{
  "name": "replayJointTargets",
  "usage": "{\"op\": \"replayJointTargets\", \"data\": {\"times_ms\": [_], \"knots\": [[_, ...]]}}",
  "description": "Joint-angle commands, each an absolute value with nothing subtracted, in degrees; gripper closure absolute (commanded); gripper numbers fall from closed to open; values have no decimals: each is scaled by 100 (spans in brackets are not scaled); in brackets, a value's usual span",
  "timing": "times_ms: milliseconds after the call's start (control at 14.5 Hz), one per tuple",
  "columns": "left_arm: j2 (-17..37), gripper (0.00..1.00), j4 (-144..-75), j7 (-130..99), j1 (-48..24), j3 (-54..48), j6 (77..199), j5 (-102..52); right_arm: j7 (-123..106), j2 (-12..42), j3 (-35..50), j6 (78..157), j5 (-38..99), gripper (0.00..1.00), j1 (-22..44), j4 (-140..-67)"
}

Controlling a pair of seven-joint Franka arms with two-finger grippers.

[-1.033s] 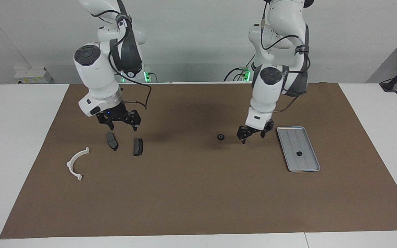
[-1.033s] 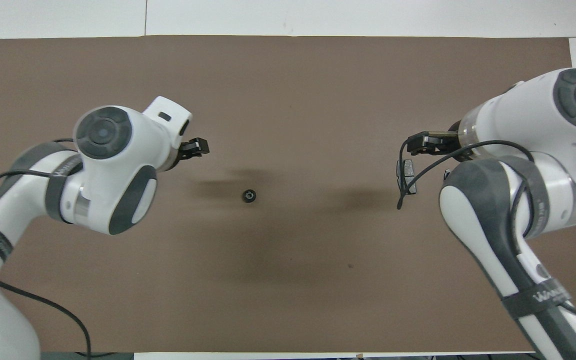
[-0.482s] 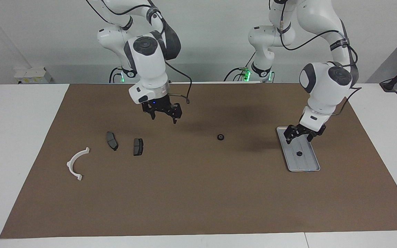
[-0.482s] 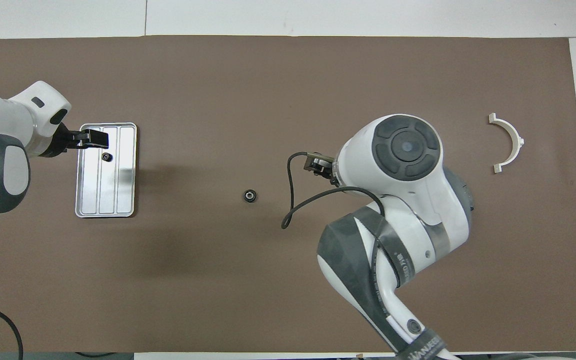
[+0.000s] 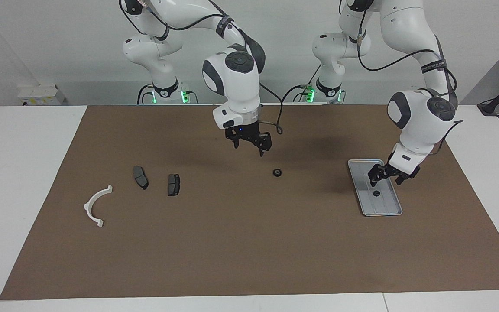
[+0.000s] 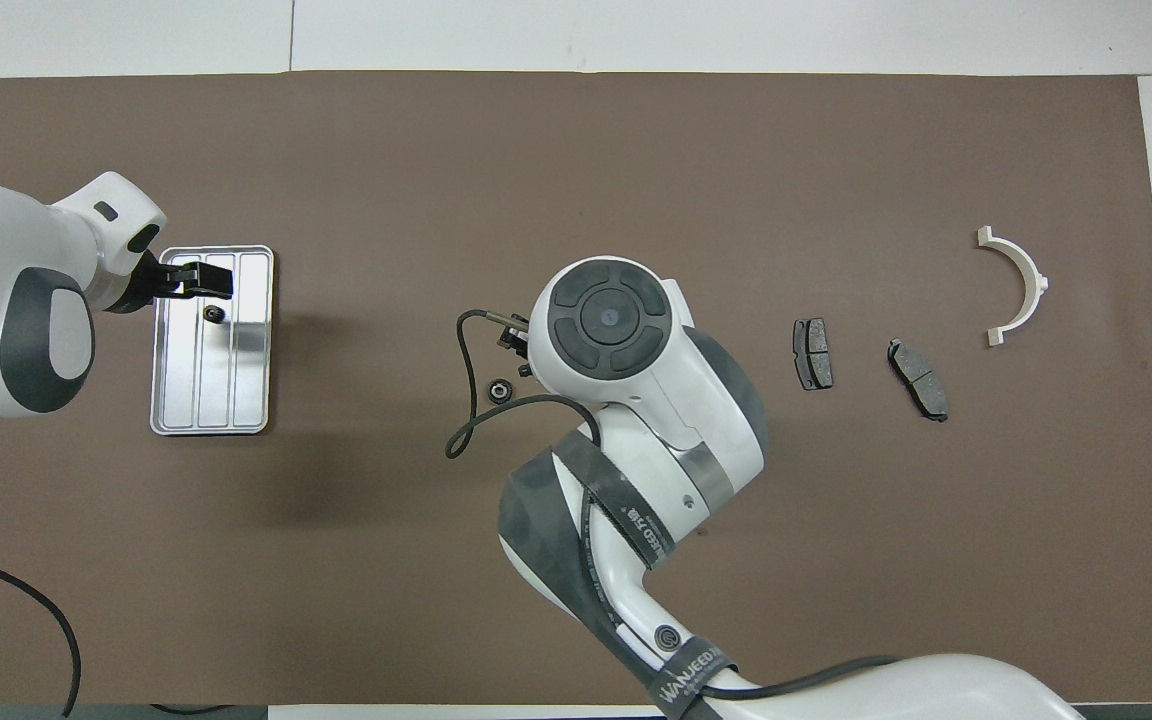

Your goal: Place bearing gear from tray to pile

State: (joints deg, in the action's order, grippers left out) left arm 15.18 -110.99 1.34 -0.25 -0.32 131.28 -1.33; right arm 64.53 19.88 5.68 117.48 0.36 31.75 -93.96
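Tray [image 5: 386, 209] toward left arm's end of mat [image 5: 249, 242], lengthwise ridges running away from robots. Small black gear [image 5: 375, 193] in tray, roughly mid-length, lying flat. Left gripper [image 5: 387, 177] low over tray, just above gear on the side of it away from robots, fingers apart, holding nothing; contact with gear not shown. In overhead view, left gripper [image 6: 198, 283] over tray [image 6: 246, 400] end farther from robots, gear [image 6: 214, 316] just beside fingertips.

Second small black gear [image 5: 277, 172] on bare mat near table centre, well apart from tray. Right gripper [image 5: 251, 146] raised over mat just beside this gear, fingers spread, empty. In overhead view, right arm's wrist covers most of gripper; centre gear [image 6: 500, 389] peeks out beside it.

Pile toward right arm's end of mat: two dark pads [image 5: 140, 177] [image 5: 173, 184] side by side, near each other but not touching, and white bracket [image 5: 97, 206] farther out toward that end and farther from robots than pads, apart from them. Same parts in overhead view: pads [image 6: 813, 354] [image 6: 919, 378], bracket [image 6: 1014, 285]. Both gears well apart from pile.
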Motion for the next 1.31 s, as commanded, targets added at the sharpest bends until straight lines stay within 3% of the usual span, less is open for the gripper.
{"op": "replayJointTargets", "data": {"times_ms": [0,344,964,1102,1170,1239], "knots": [[1608,0,-11241,246,44,-62,13481,-229,6985,2652,545,11593,-289,0,3444,-8677],[1714,0,-11416,316,140,-53,13763,-229,7497,3830,545,11391,-589,0,3753,-7507],[1723,1,-11839,378,167,-53,14142,-229,7532,4236,554,11637,-615,0,3920,-7488],[1723,15,-11848,378,167,-53,14142,-228,7532,4210,554,11742,-571,0,3894,-7584],[1723,30,-11848,369,158,-53,14142,-220,7532,4201,554,11794,-571,0,3894,-7655],[1723,52,-11839,360,141,-53,14133,-220,7532,4210,554,11899,-571,0,3911,-7742]]}}
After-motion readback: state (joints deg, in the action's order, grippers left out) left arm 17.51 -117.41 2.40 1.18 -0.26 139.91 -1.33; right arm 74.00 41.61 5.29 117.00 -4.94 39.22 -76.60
